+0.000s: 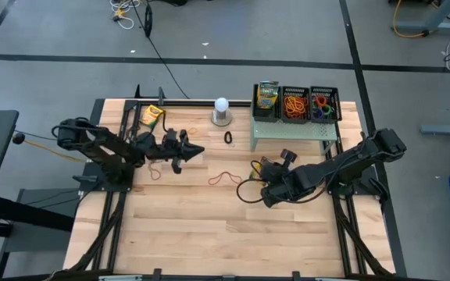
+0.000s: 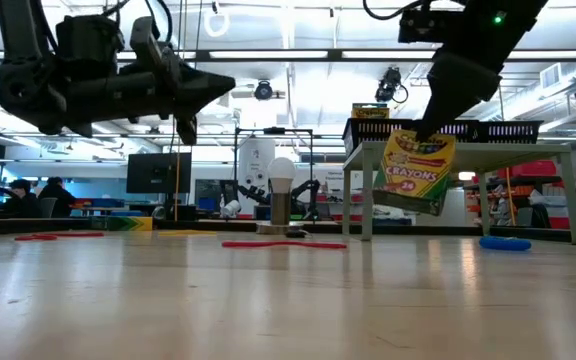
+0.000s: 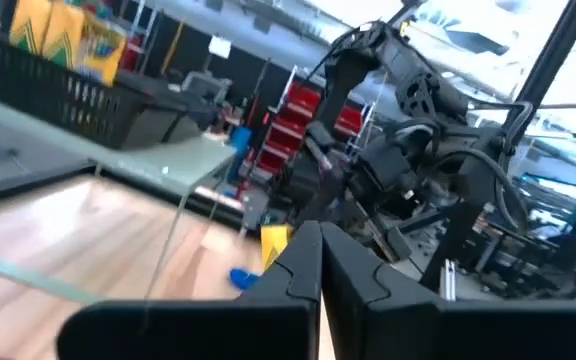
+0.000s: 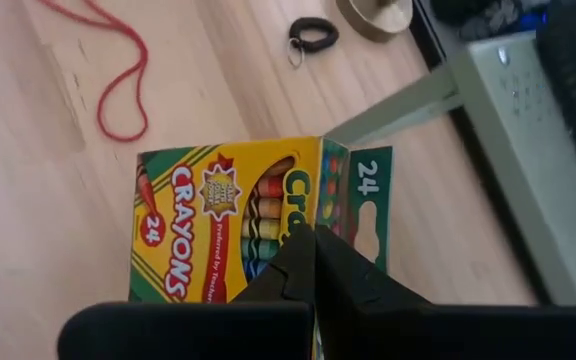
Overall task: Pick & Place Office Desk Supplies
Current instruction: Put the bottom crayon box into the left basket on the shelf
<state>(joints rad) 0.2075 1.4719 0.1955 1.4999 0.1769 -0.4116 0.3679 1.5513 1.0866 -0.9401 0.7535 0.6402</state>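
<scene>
The right gripper (image 4: 313, 262) is hanging above the middle of the worktop (image 1: 209, 226), toward its right side, with its jaws clamped on a yellow-and-green crayon box (image 4: 230, 222). In the low view that box (image 2: 415, 172) is dangling clear of the wood, tilted, in front of the pale green riser (image 2: 468, 155).

The left gripper (image 1: 196, 151) is hovering over the left half of the worktop, jaws pressed together and empty, their tips meeting in its own wrist view (image 3: 320, 262).

Three crayon boxes are showing in all: the held one, a second lying near the far left corner (image 1: 153, 116), and a third standing in the leftmost basket (image 1: 267, 97). Three black mesh baskets are sitting in a row on the riser at the far right corner; the middle basket (image 1: 294, 90) is holding orange rubber bands, and the right basket (image 1: 326, 89) is holding mixed-colour bands.

Five loose bands are lying on the wood: a red loop (image 1: 225, 179) near the centre, another red one (image 1: 155, 168) under the left arm, a small black loop (image 1: 228, 138) beside the riser, a tan one (image 1: 193, 130) farther left, and a blue one by the right arm. A white ball lamp (image 1: 221, 110) is standing at the far edge.
</scene>
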